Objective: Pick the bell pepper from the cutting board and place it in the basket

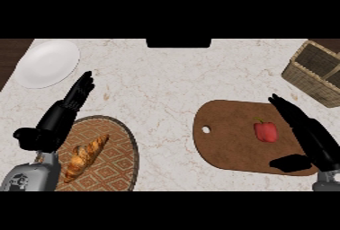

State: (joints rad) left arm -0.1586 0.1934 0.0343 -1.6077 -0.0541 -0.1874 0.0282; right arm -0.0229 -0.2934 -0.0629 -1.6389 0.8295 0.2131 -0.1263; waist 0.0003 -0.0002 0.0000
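A small red bell pepper (266,131) with a green stem lies on the right part of the brown cutting board (229,143). My right hand (312,139) hovers just right of the pepper, open, fingers straight and pointing up-left, thumb spread out below; it does not touch the pepper. A wicker basket (317,72) stands at the counter's far right edge, beyond the board. My left hand (63,114) is open at the left, fingers straight and pointing up-right.
A round woven mat (116,152) under my left hand carries a croissant (83,157). A white plate (46,63) sits at the far left corner. A dark object (178,43) shows at the counter's back edge.
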